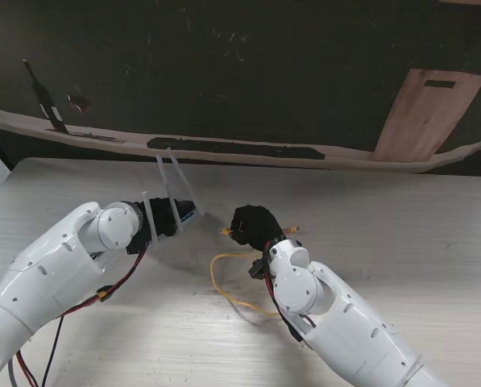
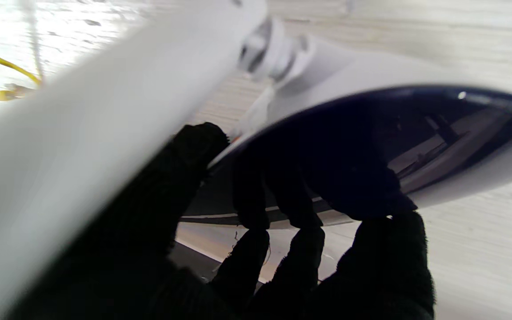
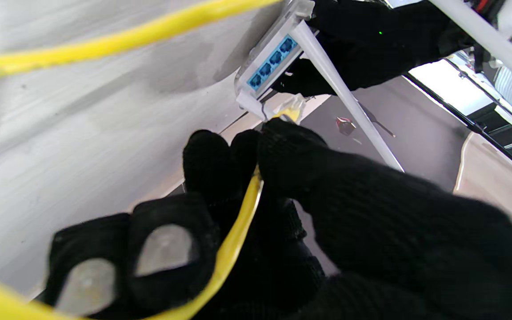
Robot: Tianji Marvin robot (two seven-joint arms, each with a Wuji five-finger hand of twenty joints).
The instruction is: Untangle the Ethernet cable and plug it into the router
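My left hand (image 1: 166,218), in a black glove, is shut on the white router (image 1: 185,211), holding it off the table with its antennas (image 1: 172,179) sticking up. The router's glossy dark face (image 2: 416,133) fills the left wrist view under my gloved fingers (image 2: 291,209). My right hand (image 1: 253,226) is shut on the yellow Ethernet cable (image 1: 232,282), which loops on the table near me. In the right wrist view the cable (image 3: 234,240) runs between my fingers and its clear plug (image 3: 290,113) sits just short of the row of blue ports (image 3: 271,62).
A light wooden table (image 1: 401,218) carries both arms. Beyond its far edge lies dark floor with a pale curved board (image 1: 224,145) and a wooden panel (image 1: 429,113). A small red object (image 1: 79,102) lies on the floor at the far left.
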